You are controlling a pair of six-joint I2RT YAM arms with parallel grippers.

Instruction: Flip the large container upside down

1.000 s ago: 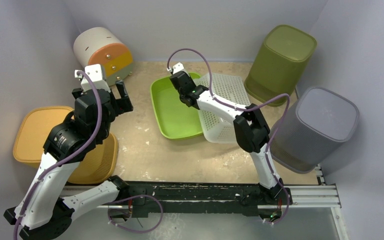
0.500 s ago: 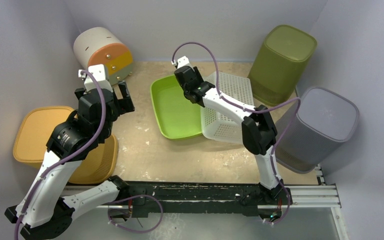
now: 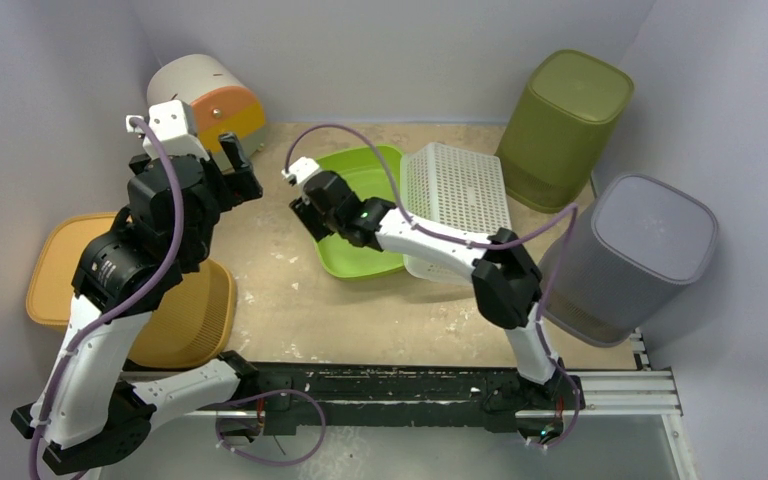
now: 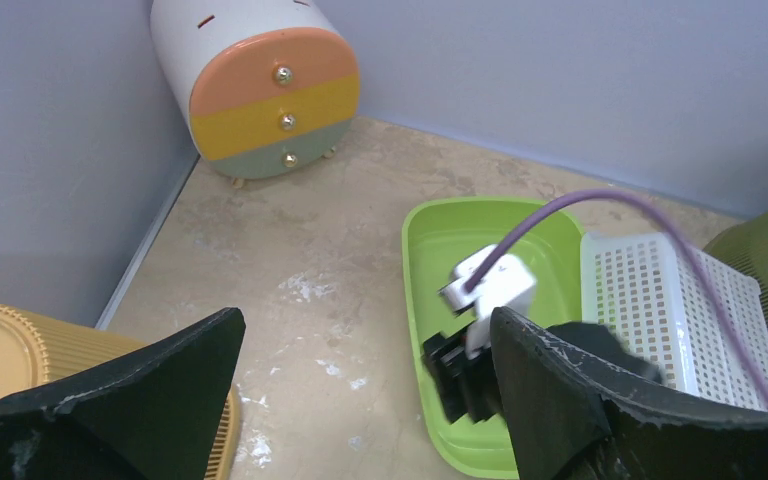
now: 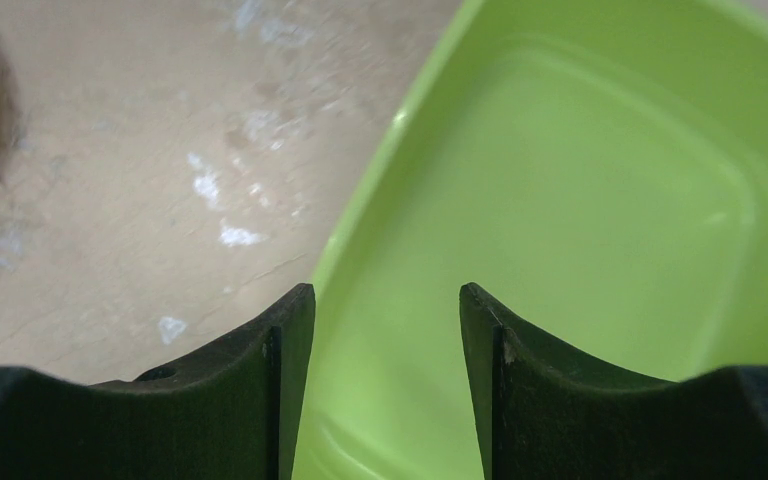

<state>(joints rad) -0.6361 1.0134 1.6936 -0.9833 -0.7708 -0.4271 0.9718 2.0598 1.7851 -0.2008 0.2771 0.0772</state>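
The shallow lime-green plastic container (image 3: 358, 172) sits open side up in the middle of the speckled beige table (image 3: 290, 295), its right side touching a white perforated plastic basket (image 3: 457, 190). The right gripper (image 5: 385, 300) hangs over its left rim, fingers spread and gripping nothing. The left gripper (image 4: 365, 320) hovers with its jaws wide apart, empty, above the table's left side.
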